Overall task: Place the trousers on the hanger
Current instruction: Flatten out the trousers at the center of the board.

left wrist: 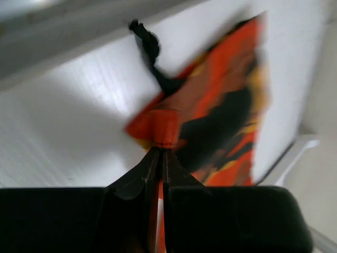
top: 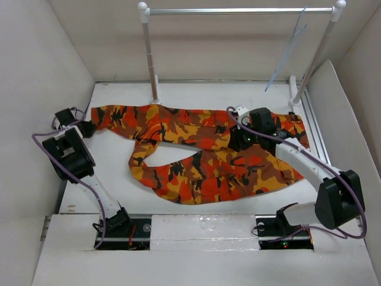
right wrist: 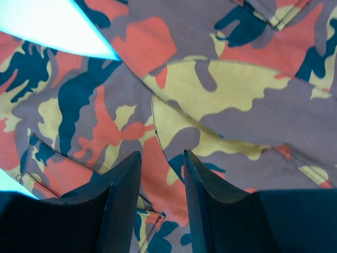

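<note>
Left pincer [left wrist: 160, 148] is clamped shut on the very end of one trouser leg, out by the left edge of the tabletop [top: 208, 92], with a dark cord dangling off the cloth just past the tips. Over on the right, the right pincer [right wrist: 160, 154] hangs with its jaws partly apart above the camouflage cloth near a seam. There is nothing between them, and I can't tell whether the tips touch the fabric.

The trousers [top: 178, 128] lie flat across the middle of the tabletop. Their long axis runs from the left edge to the right edge, with the waist end toward the right under the right arm. One leg stretches straight out to the left pincer, and the other curls back toward the near edge in a loop.

At the far right corner, the hanger [top: 287, 52] dangles from the crossbar of the rack [top: 238, 10], well apart from the cloth and sloping steeply down toward the tabletop. It lies beyond the right pincer and off to the right, so the right arm is clearly the nearer one. The left arm is way across on the other side. Nothing is on the hanger yet, so I'd say the job is at an early stage.
</note>
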`<state>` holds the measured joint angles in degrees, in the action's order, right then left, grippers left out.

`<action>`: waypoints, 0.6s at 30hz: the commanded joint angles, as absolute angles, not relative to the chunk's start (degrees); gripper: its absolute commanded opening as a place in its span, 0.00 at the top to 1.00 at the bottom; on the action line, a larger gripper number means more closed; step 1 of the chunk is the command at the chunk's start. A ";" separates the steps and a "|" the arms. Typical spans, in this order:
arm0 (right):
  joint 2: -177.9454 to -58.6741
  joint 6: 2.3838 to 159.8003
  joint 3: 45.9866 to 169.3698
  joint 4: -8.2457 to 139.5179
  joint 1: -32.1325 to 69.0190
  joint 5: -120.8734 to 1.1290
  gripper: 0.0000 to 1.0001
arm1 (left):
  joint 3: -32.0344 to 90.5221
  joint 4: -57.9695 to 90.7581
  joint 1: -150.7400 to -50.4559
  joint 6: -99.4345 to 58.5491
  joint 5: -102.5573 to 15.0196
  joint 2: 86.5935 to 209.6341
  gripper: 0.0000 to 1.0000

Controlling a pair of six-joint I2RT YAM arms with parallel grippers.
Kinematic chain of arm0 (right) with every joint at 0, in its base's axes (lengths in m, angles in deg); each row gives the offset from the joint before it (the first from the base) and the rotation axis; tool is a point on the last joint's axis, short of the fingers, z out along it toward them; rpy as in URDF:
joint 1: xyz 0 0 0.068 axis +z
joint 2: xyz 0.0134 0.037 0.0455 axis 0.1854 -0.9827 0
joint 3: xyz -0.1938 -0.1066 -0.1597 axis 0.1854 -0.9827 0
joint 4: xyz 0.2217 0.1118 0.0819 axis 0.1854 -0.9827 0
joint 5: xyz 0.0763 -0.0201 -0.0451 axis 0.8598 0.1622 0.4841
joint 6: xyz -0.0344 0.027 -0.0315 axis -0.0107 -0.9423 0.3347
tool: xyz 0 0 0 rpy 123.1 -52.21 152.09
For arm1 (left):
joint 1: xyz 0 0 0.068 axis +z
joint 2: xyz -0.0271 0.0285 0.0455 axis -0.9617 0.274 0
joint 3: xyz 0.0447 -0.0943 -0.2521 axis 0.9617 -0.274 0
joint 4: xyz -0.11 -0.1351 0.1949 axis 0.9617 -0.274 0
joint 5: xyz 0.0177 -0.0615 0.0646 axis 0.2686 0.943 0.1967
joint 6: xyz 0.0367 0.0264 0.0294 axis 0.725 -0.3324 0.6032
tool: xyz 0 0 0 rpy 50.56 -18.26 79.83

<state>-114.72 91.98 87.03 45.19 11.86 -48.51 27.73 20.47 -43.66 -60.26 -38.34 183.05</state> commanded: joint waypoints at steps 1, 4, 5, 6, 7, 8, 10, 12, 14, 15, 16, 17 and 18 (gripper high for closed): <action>-112.38 91.25 86.45 44.17 11.73 -49.41 0.56 | 27.64 25.55 -44.22 -61.96 -32.61 182.39 1.00; -111.32 90.63 86.19 44.00 11.73 -49.67 0.56 | 29.93 20.19 -44.22 -60.11 -35.15 182.05 0.81; -110.80 90.63 86.10 44.00 11.73 -49.85 0.56 | 30.20 19.40 -44.22 -59.41 -36.72 181.52 0.63; -110.62 90.54 86.01 43.82 11.73 -50.11 0.56 | 30.81 16.60 -44.22 -58.44 -37.87 180.99 0.53; -110.36 90.28 85.92 43.73 11.73 -50.46 0.55 | 32.47 14.84 -44.22 -56.08 -38.75 180.21 0.44; -110.18 90.28 85.92 43.38 11.73 -50.98 0.55 | 33.53 12.73 -44.22 -54.67 -40.50 179.85 0.37; -109.83 90.02 85.83 43.21 11.73 -51.34 0.54 | 35.90 8.16 -46.67 -50.98 -43.14 177.23 0.35; -109.22 89.58 85.66 43.29 11.73 -51.26 0.54 | 36.53 4.47 -48.95 -45.62 -49.20 174.59 0.36; -108.60 89.23 85.13 43.81 11.73 -50.12 0.70 | 35.66 1.91 -54.04 -41.06 -57.85 169.32 0.38; -108.07 88.88 84.87 44.17 11.73 -49.85 0.80 | 34.52 1.72 -56.32 -39.38 -60.44 167.12 0.39; -107.20 88.44 84.52 44.52 11.73 -49.41 0.98 | 31.72 1.46 -61.39 -38.14 -62.29 163.36 0.41; -106.75 88.35 83.82 44.96 12.25 -48.89 1.00 | 30.21 1.02 -64.31 -36.83 -64.31 161.84 0.48; -106.49 88.35 83.72 45.14 12.78 -48.79 1.00 | 27.94 -0.55 -67.47 -34.03 -65.03 160.52 0.54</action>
